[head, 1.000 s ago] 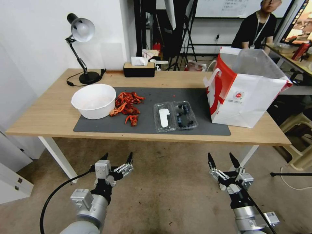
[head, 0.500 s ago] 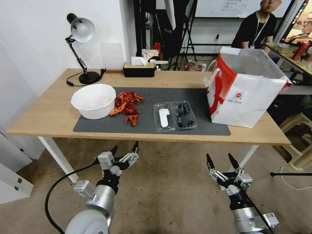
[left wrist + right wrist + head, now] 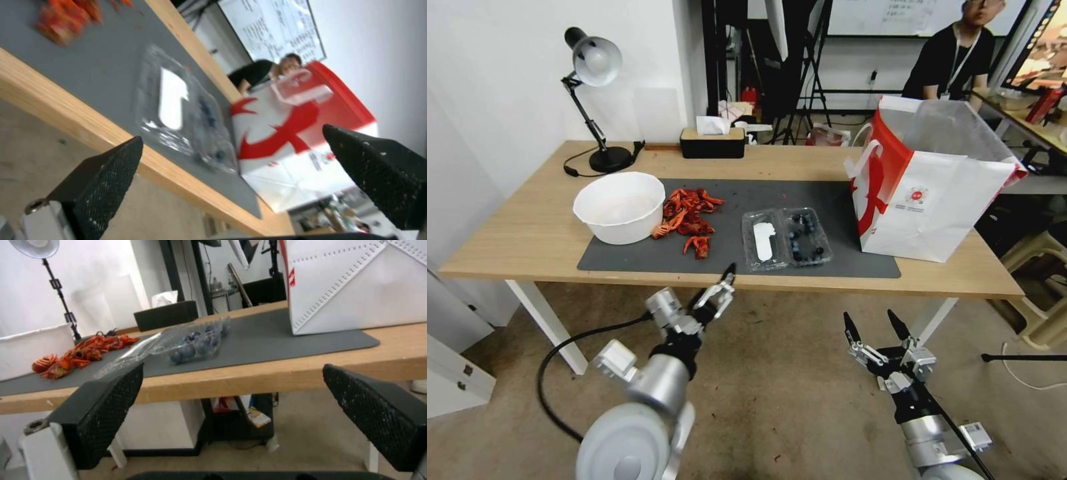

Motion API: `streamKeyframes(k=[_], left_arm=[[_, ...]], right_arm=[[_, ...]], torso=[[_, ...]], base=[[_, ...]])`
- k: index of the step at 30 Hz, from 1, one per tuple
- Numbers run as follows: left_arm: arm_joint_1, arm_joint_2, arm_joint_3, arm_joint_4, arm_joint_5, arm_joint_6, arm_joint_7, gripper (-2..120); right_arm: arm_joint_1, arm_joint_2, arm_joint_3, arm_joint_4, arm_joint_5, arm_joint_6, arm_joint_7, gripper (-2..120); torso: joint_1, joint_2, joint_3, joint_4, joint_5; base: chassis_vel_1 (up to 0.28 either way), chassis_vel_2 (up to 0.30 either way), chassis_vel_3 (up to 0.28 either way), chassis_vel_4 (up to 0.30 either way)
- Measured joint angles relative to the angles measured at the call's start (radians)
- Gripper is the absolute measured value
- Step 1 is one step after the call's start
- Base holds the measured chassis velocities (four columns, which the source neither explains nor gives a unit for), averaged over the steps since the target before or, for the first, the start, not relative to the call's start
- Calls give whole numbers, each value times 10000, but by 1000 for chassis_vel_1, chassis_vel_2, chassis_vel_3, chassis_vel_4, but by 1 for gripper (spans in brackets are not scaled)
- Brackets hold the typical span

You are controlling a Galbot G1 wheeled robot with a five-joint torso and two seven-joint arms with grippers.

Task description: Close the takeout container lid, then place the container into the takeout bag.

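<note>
Left gripper [image 3: 715,288], jaws spread and empty, raised to the front edge of the table [image 3: 527,247], short of the takeout container [image 3: 786,238]. Right gripper [image 3: 874,331] also spread and empty, at about table-top height in front of the table, parked.

Container lies open flat on the grey mat [image 3: 820,193]: the lid [image 3: 764,241] with its white label on the left half, blueberries in the right half. The takeout bag [image 3: 934,200] stands just beside it at the mat's right end, mouth open.

Step, as judged: approach for lid closing; nothing closed or bagged yet. Next move likely needs the left gripper under the lid's outer edge to fold it over the berries.

Count: one container, one bag, one white bowl [image 3: 619,207], one heap of red crayfish [image 3: 688,217], two grippers.
</note>
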Motion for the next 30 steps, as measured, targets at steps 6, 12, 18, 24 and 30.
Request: streamKeyframes(k=[6,12,18,24,30], left_arm=[[-631,74,608,491,-347,11,-52,100],[-1562,325,1170,959,-1259,262,-412,100],[-2434,292,1693,1475,-1599,191,-1062,100],[-3520,64,2018,1960,-2072,-6,-1822,100],[-4099,27,2111,2138,-2400,-3,-2258,100]], right_arm=[[-71,74,33,-88,-13,39,-31,100],[-155,149,40,-171,-96,78,-54,100],[-224,312,40,-202,-248,126,-66,100],[-325,548,40,-262,-425,210,-87,100],[-358,640,37,-302,-477,257,-104,100]], torso=[[0,0,1,1,0],[0,0,0,1,0],[0,0,0,1,1],[0,0,1,0,0],[0,0,0,1,1]], base=[[0,0,0,0],[0,0,0,0],[0,0,0,0],[0,0,0,0],[0,0,0,0]])
